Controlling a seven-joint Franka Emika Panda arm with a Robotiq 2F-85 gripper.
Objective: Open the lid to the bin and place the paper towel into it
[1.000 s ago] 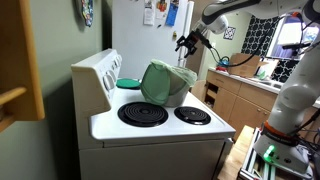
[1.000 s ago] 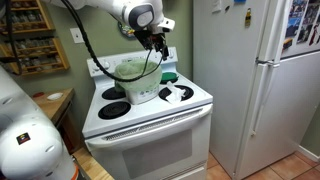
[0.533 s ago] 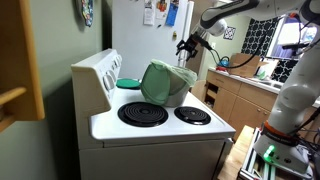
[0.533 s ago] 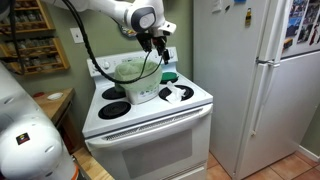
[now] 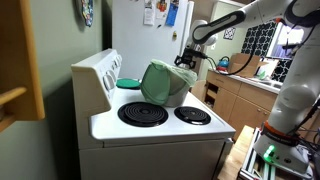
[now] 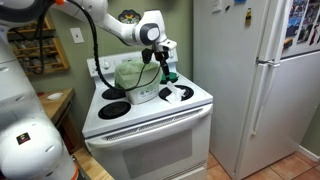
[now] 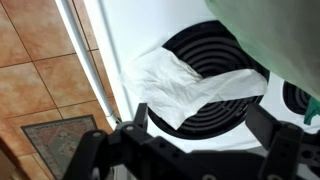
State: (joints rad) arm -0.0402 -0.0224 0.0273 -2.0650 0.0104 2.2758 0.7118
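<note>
Wrist view: gripper (image 7: 200, 128) apart, empty, hovers over towel (image 7: 180, 85) on burner (image 7: 205, 45) beside bin (image 7: 280, 35), likely lining up grasp.

Finding the bin (image 5: 165, 85) sitting on the stove (image 5: 110, 126), behind the front burners. Noting the paper towel (image 7: 190, 88) lying across a burner (image 7: 225, 55), near the stove's edge. Recording the gripper (image 5: 187, 62) hanging beside the bin, above that towel.
</note>
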